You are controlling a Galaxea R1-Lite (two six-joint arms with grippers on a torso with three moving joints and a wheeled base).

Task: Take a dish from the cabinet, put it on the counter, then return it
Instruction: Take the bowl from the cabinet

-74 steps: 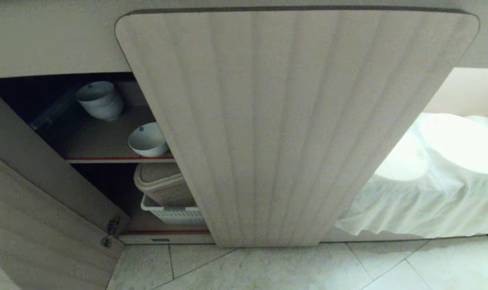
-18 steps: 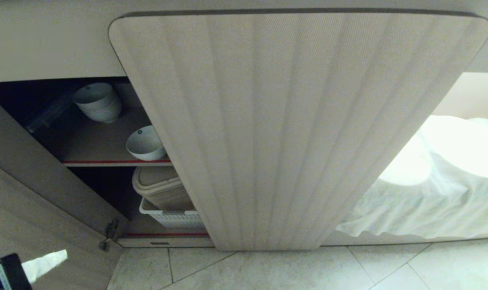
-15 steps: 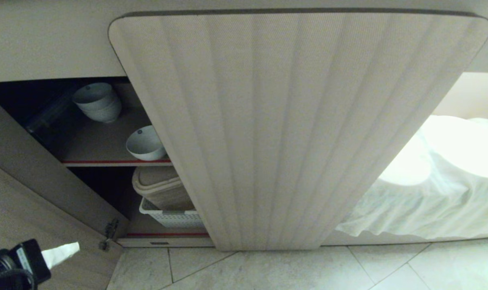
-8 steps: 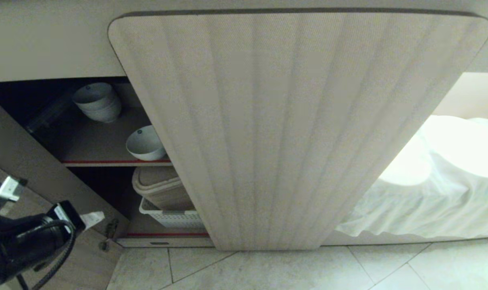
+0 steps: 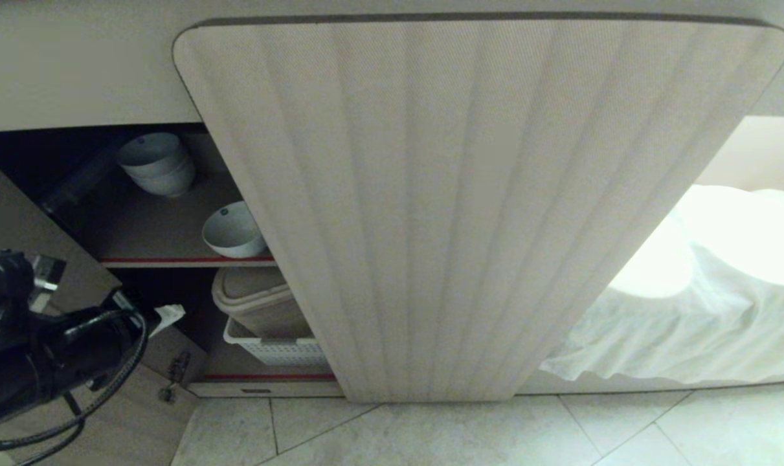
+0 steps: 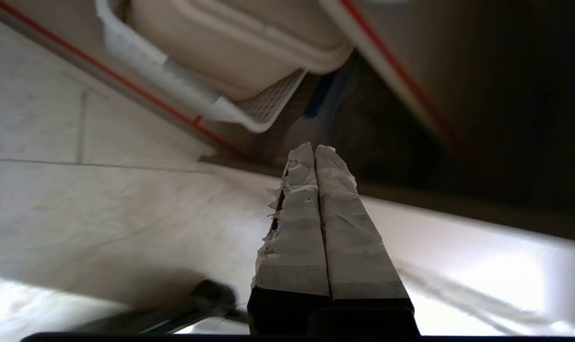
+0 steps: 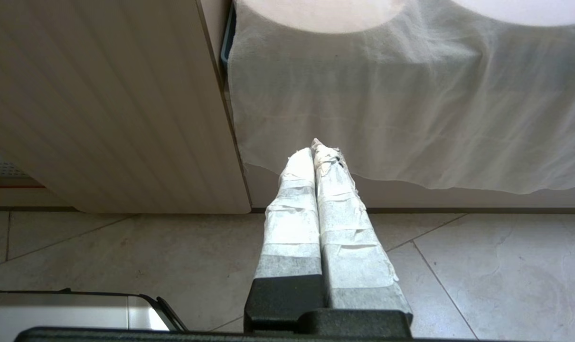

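The dish (image 5: 234, 230), a small white bowl, sits alone near the front of the cabinet's upper shelf (image 5: 171, 259), which is edged in red tape. My left gripper (image 5: 171, 315) is shut with nothing in it and hangs in front of the open left side of the cabinet (image 5: 443, 207), below and left of the dish, level with the lower compartment. In the left wrist view its taped fingertips (image 6: 315, 148) point into the dark lower compartment. My right gripper (image 7: 315, 148) is shut and empty, parked low over the floor. The counter is out of view.
A stack of white bowls (image 5: 157, 163) stands at the back of the upper shelf. A beige lidded bin (image 5: 262, 299) sits in a white perforated basket (image 5: 275, 346) below. The open left door (image 5: 48, 304) stands beside my left arm. A white cloth (image 5: 676, 310) covers things on the right.
My left arm has come in from the lower left corner and moved right, so its shut gripper now sits before the lower cabinet opening. The dish and the right arm have not moved.
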